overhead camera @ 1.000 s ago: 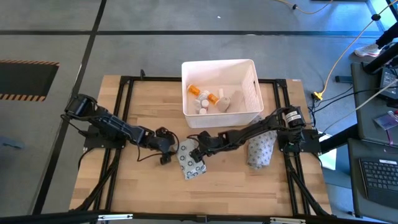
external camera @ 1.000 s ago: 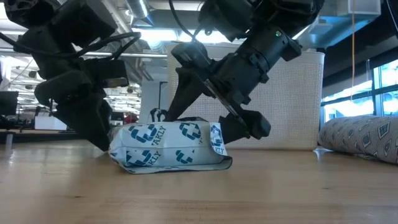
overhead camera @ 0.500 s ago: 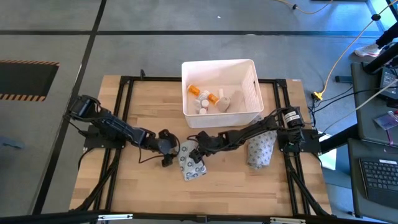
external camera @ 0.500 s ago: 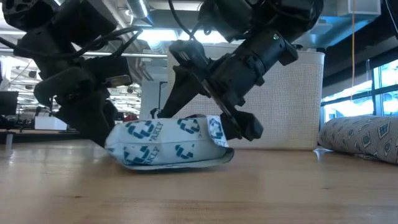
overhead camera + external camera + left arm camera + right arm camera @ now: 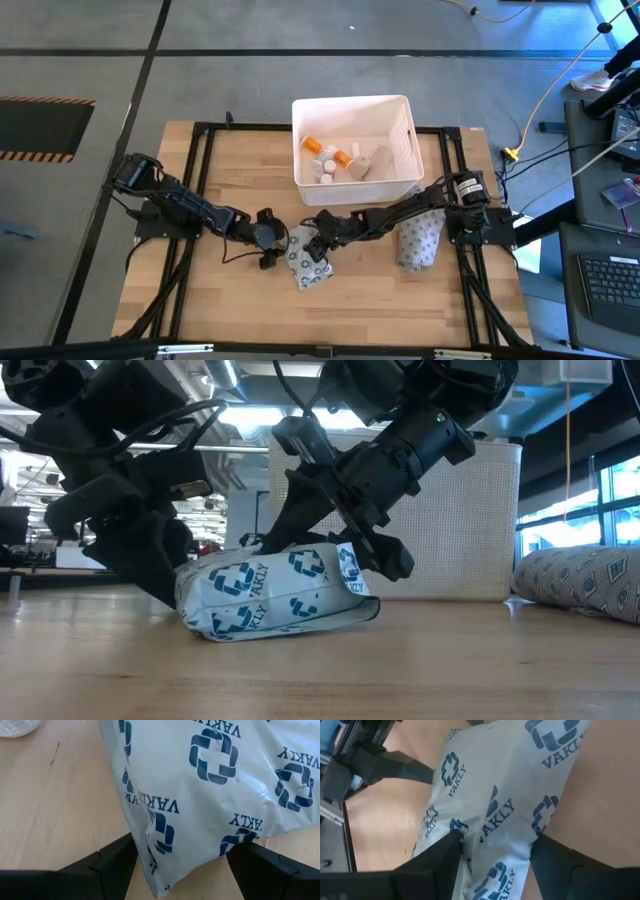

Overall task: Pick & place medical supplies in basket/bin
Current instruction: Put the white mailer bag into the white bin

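The flat grey packet (image 5: 305,260) printed with blue circles lies near the table's middle, just in front of the white bin (image 5: 400,115). In the low view the packet (image 5: 270,595) sits tilted. My left gripper (image 5: 270,240) is at its left side and my right gripper (image 5: 318,240) at its right side, the left part open and the right still closing on it. The bin holds orange pill bottles (image 5: 318,148), little white bottles (image 5: 325,172) and a pale roll (image 5: 362,165). My left gripper (image 5: 180,865) has the packet's left end (image 5: 150,845) between its two fingers, coming low from the table's left. That end's lower edge (image 5: 205,630) rests on the table. My right gripper (image 5: 497,865) has the packet's bulging body (image 5: 470,840) between its two fingers, slanting down from the table's right and far side. The packet's right end (image 5: 350,575) is raised off the wood.
A patterned fabric pouch (image 5: 418,242) lies on the right of the table under my right arm and shows in the low view (image 5: 580,580). The bin's wall (image 5: 470,520) stands close behind the packet. Black frame rails (image 5: 200,150) run along the table's sides.
My left gripper has moved a little toward the table's right, closing in on the packet. My right gripper has risen slightly. The packet has tipped: its right end has come up while its left lower edge has stayed on the table.
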